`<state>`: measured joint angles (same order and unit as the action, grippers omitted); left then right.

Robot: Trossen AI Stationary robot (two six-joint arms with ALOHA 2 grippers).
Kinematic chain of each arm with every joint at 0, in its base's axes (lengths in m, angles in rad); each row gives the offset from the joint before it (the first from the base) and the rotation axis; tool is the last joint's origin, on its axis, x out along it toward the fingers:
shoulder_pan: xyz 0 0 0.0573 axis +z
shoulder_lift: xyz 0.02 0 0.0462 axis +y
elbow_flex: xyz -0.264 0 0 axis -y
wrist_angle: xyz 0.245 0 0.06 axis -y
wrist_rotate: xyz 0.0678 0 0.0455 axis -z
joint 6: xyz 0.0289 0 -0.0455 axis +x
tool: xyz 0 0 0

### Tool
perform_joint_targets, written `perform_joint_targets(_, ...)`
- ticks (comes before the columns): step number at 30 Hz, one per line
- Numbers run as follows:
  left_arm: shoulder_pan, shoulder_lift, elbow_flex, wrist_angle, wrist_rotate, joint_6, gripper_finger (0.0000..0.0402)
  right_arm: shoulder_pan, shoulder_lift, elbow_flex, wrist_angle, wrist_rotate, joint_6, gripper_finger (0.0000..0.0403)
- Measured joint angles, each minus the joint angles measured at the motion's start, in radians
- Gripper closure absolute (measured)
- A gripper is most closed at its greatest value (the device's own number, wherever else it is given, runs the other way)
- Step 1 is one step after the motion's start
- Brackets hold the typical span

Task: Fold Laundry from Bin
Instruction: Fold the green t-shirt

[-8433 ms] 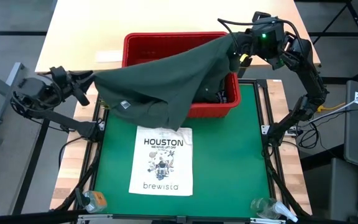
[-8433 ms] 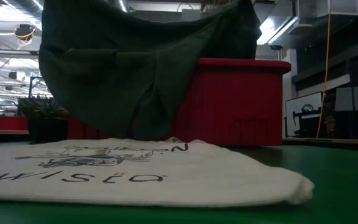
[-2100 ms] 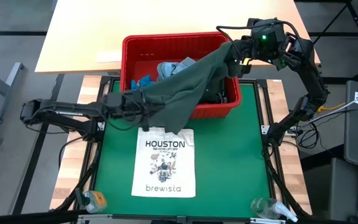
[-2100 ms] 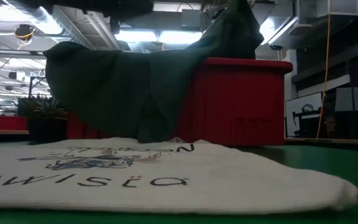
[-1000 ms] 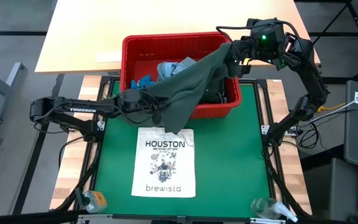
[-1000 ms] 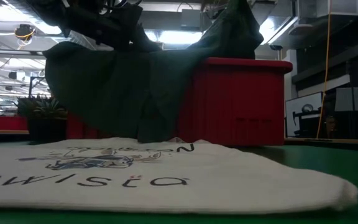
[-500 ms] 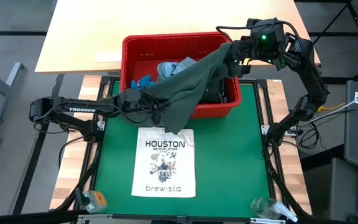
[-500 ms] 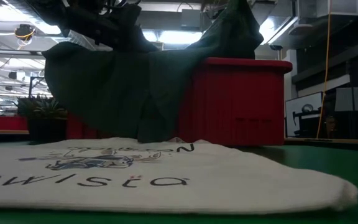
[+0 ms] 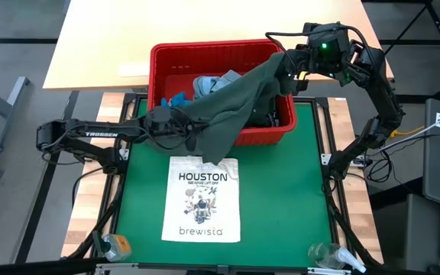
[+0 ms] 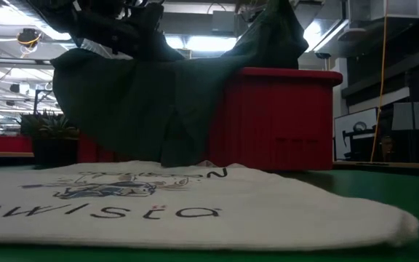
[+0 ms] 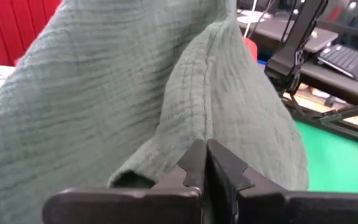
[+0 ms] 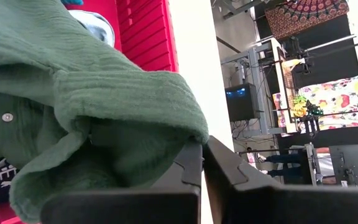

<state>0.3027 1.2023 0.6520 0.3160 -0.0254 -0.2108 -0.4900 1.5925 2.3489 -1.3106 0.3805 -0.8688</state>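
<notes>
Since a second ago the left gripper [image 9: 180, 122] has closed its fingers; they now sit pressed together on a fold of the crinkled dark green garment [image 9: 231, 103] just outside the near left corner of the red slotted plastic bin [image 9: 166, 57]. In the left wrist view the fingers [image 11: 219, 169] meet at the edge of a fold, so the hold looks thin; I judge that a pull could let the cloth slip free and drop back over the rim.

Below that, the white "HOUSTON brewista" tote bag [image 9: 202, 196] lies flat on the green mat on the table [image 9: 90, 38], its top edge under the garment's hanging hem. A drag towards the mat could snag or shift it.

Inside the bin, a light blue denim shirt [image 9: 212, 81] and a bright blue piece [image 9: 176, 100] lie partly under the green cloth; lifting may carry them along.

At the far right corner of the bin the right gripper [image 9: 290, 64] holds the garment's other end, its fingers [image 12: 188, 165] clamped on a bunched seam. If the two arms spread unevenly, the garment may twist rather than open flat.
</notes>
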Motion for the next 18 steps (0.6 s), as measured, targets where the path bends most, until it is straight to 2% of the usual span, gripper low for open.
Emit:
perform_joint_targets(6, 0.003, -0.075, 0.001, 0.079, -0.002, 0.002, 0.04, -0.001, 0.0, 0.005, 0.013, 0.005, -0.004, 0.04)
perform_joint_targets(12, 0.03, -0.202, 0.008, 0.176, -0.008, 0.003, 0.0401, -0.001, -0.014, 0.006, 0.082, 0.02, -0.047, 0.04)
perform_joint_targets(18, 0.123, -0.291, 0.14, 0.181, -0.016, 0.011, 0.0401, -0.001, -0.018, 0.007, 0.238, 0.037, -0.064, 0.04)
